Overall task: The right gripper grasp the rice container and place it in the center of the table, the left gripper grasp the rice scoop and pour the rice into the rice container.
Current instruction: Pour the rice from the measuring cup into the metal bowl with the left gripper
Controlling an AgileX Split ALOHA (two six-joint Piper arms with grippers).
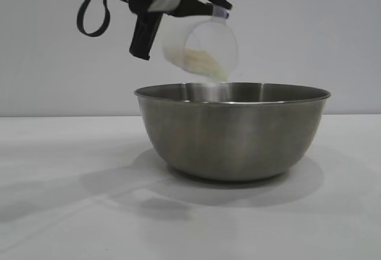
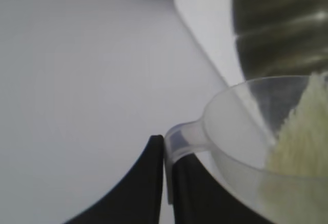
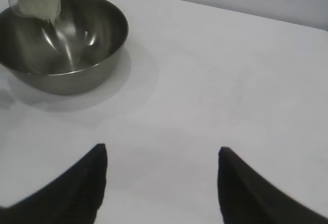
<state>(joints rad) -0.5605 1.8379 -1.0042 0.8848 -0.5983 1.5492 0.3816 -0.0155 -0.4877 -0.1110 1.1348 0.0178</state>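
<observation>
The rice container [image 1: 232,132], a large steel bowl, stands on the white table [image 1: 59,200]. My left gripper [image 1: 178,7] is above its left rim, shut on the handle [image 2: 179,139] of the rice scoop [image 1: 202,49]. The clear scoop is tilted down toward the bowl, with the rice [image 1: 199,60] heaped at its lower lip and a thin stream falling into the bowl. The scoop [image 2: 266,131] and rice [image 2: 302,131] also show in the left wrist view. My right gripper [image 3: 163,152] is open and empty over bare cloth, away from the bowl [image 3: 66,39].
A black cable loop [image 1: 92,16] hangs from the left arm at the upper left. A plain wall stands behind the table.
</observation>
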